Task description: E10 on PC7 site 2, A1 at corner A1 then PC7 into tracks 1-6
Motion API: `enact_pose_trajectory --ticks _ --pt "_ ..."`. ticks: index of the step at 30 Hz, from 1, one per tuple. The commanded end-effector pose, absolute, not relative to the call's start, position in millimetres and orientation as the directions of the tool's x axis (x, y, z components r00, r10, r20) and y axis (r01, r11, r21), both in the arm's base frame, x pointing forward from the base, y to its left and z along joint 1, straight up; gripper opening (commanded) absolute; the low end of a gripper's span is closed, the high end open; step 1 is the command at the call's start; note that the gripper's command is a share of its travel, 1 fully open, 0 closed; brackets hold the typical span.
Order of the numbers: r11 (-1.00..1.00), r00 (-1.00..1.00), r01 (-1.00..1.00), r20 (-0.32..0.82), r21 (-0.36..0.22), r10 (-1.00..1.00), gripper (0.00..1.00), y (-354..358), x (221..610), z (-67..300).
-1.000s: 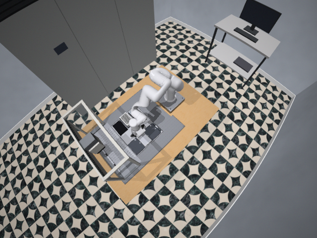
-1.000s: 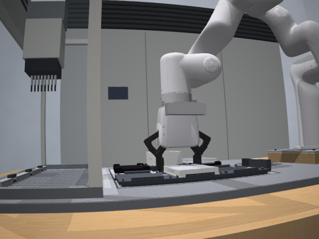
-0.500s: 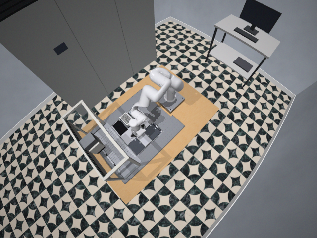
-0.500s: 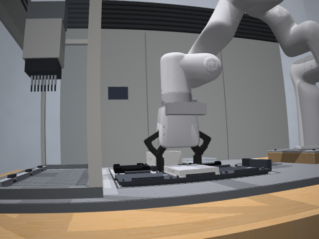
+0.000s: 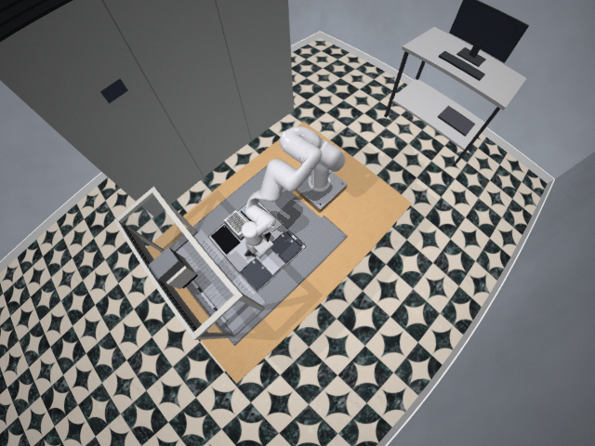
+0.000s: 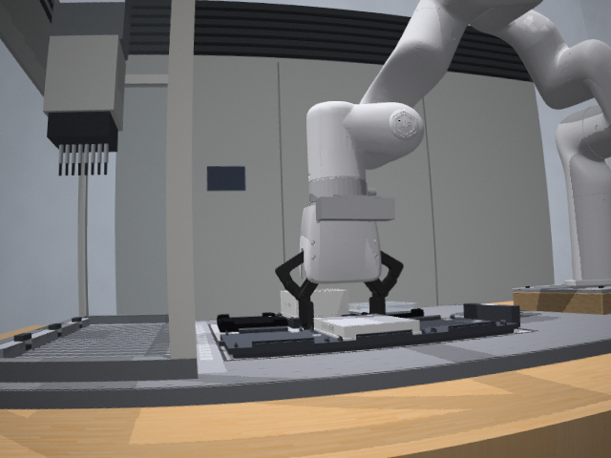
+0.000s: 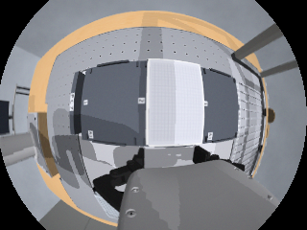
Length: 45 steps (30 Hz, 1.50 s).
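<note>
Top view: high, far, looks down on whole room, bench [image 5: 364,211] mid-frame. Exterior: low at bench edge, close, level toward cabinet [image 6: 483,187]. Wrist: fisheye, straight down. All share carrier [image 6: 276,344].

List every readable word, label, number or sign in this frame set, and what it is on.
None can be read.
Track numbers on the apron strip: pale marks, too small to read.
Emblem on the arm's wrist joint cap: a raised hexagon, no legible letters.
White plate on the carrier: no label legible.
Dark square on the cabinet: blank.
Monitor: dark, no text.
</note>
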State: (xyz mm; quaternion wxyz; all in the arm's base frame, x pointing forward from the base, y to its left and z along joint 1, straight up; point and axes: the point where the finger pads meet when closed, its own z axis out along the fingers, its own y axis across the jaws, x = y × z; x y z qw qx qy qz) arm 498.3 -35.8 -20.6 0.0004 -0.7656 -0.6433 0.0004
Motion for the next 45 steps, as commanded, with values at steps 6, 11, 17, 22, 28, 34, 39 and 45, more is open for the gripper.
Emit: enact_pose_trajectory --ticks 6,11,17,22,28,34,39,45 --pt "-0.173 0.173 0.985 0.000 0.003 0.985 1.00 -41.9 498.7 -19.2" --pt "-0.173 0.173 0.985 0.000 0.003 0.985 1.00 -42.5 498.6 -19.2" --pt "-0.173 0.173 0.985 0.000 0.003 0.985 1.00 -42.6 498.6 -15.8" --pt "-0.173 0.173 0.985 0.000 0.003 0.985 1.00 -42.6 498.6 -7.5" --pt "-0.173 0.173 0.985 0.000 0.003 0.985 1.00 -42.7 498.6 -0.8" --pt "-0.173 0.173 0.985 0.000 0.003 0.985 1.00 -42.7 498.6 9.2" --pt "-0.173 0.173 0.985 0.000 0.003 0.985 1.00 -42.8 498.6 17.6" --pt "-0.173 0.173 0.985 0.000 0.003 0.985 1.00 -42.8 498.6 24.2"
